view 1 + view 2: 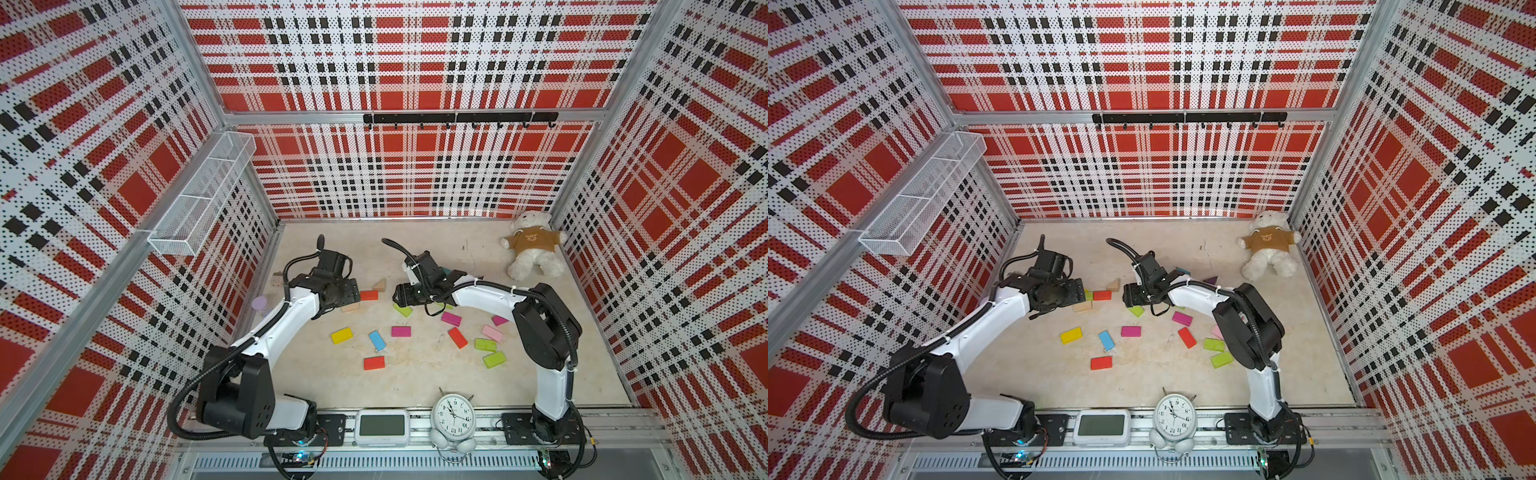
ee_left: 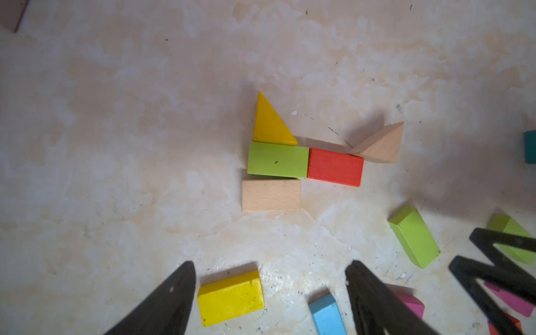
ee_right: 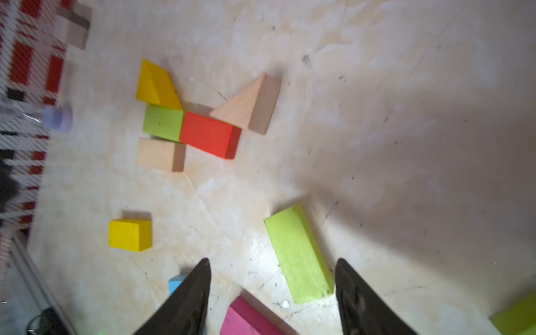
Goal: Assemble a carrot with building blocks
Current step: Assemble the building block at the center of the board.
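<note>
— What is obscured?
— In both top views the left arm (image 1: pixel 299 307) covers the yellow triangle (image 2: pixel 269 124) and nearly all of the lime green block (image 2: pixel 277 159). Both wrist views show them whole. The teal triangle (image 2: pixel 530 146) is cut off at the left wrist frame's edge. A second lime block (image 2: pixel 506 224) sits partly behind the right gripper's fingers (image 2: pixel 493 269). The beige cube (image 3: pixel 74 26) and purple toy (image 3: pixel 58 117) by the wall are blurred.

— Position of the assembly?
— On the table (image 1: pixel 415 386), far left part, beneath the left gripper (image 2: pixel 271 264). The yellow triangle lies against one long side of the lime green block and the tan block (image 2: pixel 271 195) against the other. The red block (image 2: pixel 335 166) butts its short end, and the tan triangle (image 2: pixel 380 146) touches the red block's corner.

— Grippers?
— Left: jaws wide apart, clear of the table, gripping nothing. Right gripper (image 3: pixel 273 259): jaws apart and empty. A loose lime block (image 3: pixel 298 255) lies flat on the table ahead of them.

— Containers?
— One wire basket (image 1: pixel 203 195) on the left wall, three compartments. Every block seen lies on the table, outside it.
</note>
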You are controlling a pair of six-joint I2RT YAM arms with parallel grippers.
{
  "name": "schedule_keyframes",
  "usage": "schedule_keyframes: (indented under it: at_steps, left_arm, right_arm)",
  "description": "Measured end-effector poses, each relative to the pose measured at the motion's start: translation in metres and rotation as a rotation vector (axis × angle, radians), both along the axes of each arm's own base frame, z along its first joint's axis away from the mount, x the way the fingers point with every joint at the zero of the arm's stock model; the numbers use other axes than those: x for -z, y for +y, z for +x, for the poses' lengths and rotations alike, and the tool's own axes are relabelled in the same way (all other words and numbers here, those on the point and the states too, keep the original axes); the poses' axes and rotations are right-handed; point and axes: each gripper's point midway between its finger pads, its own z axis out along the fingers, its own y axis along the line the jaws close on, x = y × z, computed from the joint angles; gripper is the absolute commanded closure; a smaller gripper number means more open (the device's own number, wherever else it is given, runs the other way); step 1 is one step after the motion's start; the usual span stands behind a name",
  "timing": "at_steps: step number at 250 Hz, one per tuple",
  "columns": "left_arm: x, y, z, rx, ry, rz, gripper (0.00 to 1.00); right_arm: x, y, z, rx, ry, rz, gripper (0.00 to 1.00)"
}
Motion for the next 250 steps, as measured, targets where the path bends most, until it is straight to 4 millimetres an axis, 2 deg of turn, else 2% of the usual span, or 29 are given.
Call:
schedule_keyframes:
  at_steps: [32, 103, 145, 222, 250]
  left_arm:
    - [0.005, 0.008, -0.008, -0.025, 0.013, -0.023, 0.16]
    - [0.014, 0.007, -0.013, -0.021, 0.039, -0.061, 0.16]
    - [0.014, 0.006, -0.011, -0.020, 0.032, -0.076, 0.16]
    - [0.019, 0.008, -0.014, -0.026, 0.044, -0.085, 0.17]
    - [0.020, 0.011, -0.015, -0.034, 0.043, -0.087, 0.17]
  right_arm:
    - [0.005, 0.002, -0.011, -0.055, -0.010, -0.069, 0.32]
    - [0.017, 0.004, 0.007, -0.089, -0.035, -0.146, 0.36]
    - [0.028, 0.003, 0.008, -0.115, -0.029, -0.184, 0.38]
    - [0.045, 0.003, 0.000, -0.158, -0.008, -0.235, 0.48]
    - [0.048, 0.006, 0.000, -0.169, -0.008, -0.244, 0.56]
